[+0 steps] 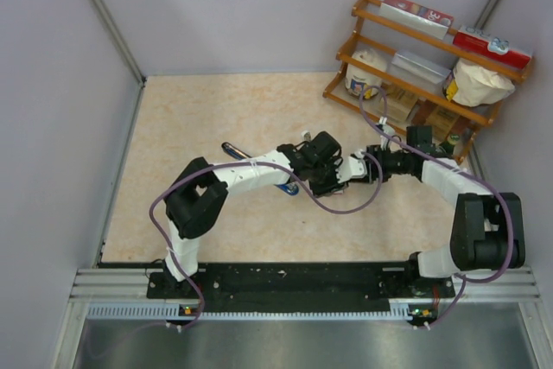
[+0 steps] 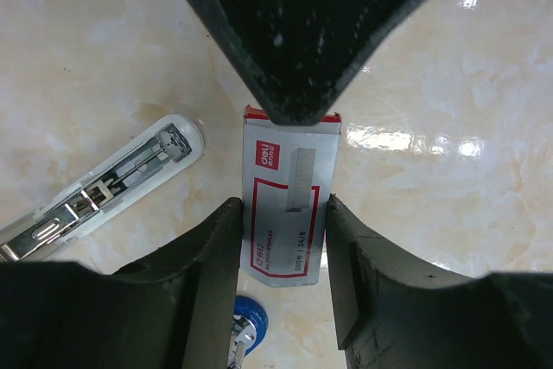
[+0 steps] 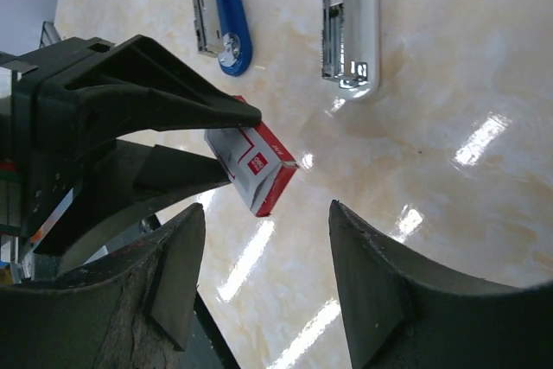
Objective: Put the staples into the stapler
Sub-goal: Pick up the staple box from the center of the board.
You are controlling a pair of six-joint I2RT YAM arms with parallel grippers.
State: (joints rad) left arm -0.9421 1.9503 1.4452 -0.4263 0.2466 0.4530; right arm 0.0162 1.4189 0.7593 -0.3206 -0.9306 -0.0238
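Note:
My left gripper is shut on the small red-and-white staple box and holds it by its long sides, above the table. The box also shows in the right wrist view, tilted, just beyond my right gripper, which is open and empty and faces the box's red end. One of the right gripper's fingers hides the box's far end in the left wrist view. No loose staple strips show. The blue stapler lies open on the table beyond the box; its blue tip shows under the left gripper.
The white stapler lies open beside the blue one; it also shows in the left wrist view. Both grippers meet mid-table. A wooden shelf with boxes and bags stands at the back right. Walls close in the table.

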